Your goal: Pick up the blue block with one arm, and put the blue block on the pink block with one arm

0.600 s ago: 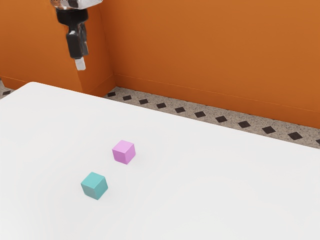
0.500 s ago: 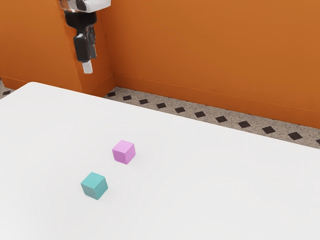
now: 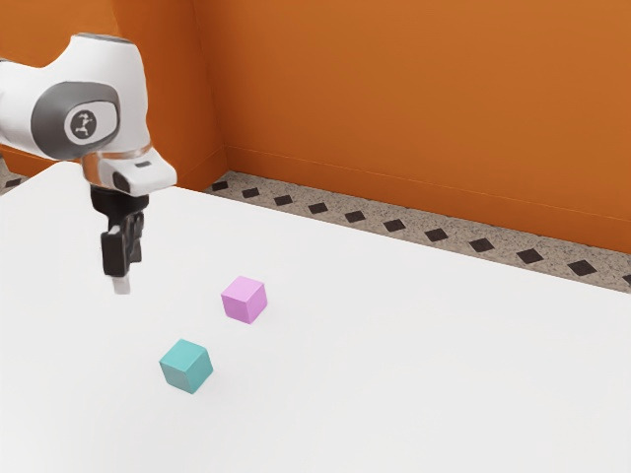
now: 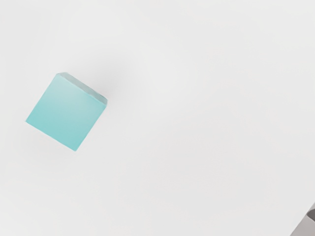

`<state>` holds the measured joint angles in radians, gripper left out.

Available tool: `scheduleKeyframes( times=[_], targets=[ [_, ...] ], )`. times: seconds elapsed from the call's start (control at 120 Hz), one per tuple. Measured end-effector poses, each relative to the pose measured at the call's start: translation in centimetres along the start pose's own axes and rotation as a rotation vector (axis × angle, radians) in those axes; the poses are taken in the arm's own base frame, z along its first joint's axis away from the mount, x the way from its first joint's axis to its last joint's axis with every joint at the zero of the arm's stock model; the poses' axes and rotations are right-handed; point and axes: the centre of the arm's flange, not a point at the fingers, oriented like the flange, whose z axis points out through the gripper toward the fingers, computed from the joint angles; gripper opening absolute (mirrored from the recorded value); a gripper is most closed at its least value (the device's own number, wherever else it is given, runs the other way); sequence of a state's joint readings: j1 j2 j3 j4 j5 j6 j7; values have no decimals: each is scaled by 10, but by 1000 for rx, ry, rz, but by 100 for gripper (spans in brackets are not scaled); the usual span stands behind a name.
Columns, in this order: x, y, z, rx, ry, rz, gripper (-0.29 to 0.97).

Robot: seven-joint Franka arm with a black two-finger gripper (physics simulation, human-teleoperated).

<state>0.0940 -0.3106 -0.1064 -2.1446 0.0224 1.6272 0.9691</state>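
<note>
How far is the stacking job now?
Nothing is finished yet: the blue block sits on the table, apart from the pink block. In hand: the gripper hovers near the blue block, carrying nothing. Left: grasp it, lift it, set it on the pink block.

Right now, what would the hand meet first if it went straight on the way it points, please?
Most likely the bare white table, with the blue block off to one side of the hand; depth is unclear.
</note>
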Motion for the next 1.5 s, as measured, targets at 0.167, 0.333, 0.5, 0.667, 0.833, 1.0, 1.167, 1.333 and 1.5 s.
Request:
scheduleKeyframes(
  times=[0.167, 0.333, 0.5, 0.667, 0.833, 1.0, 1.167, 1.333, 1.5],
  targets=[
    [1, -16, 46, 36, 25, 71, 68],
    [11, -11, 87, 106, 51, 205, 68],
    [15, -10, 136, 84, 64, 291, 68],
    [18, -1, 168, 118, 100, 357, 68],
    [41, -17, 180, 165, 117, 435, 68],
    [48, -27, 183, 195, 126, 479, 68],
    [48, -43, 194, 187, 129, 490, 68],
    [46, -57, 208, 167, 130, 497, 68],
    [41, -66, 218, 156, 130, 503, 68]
  ],
)
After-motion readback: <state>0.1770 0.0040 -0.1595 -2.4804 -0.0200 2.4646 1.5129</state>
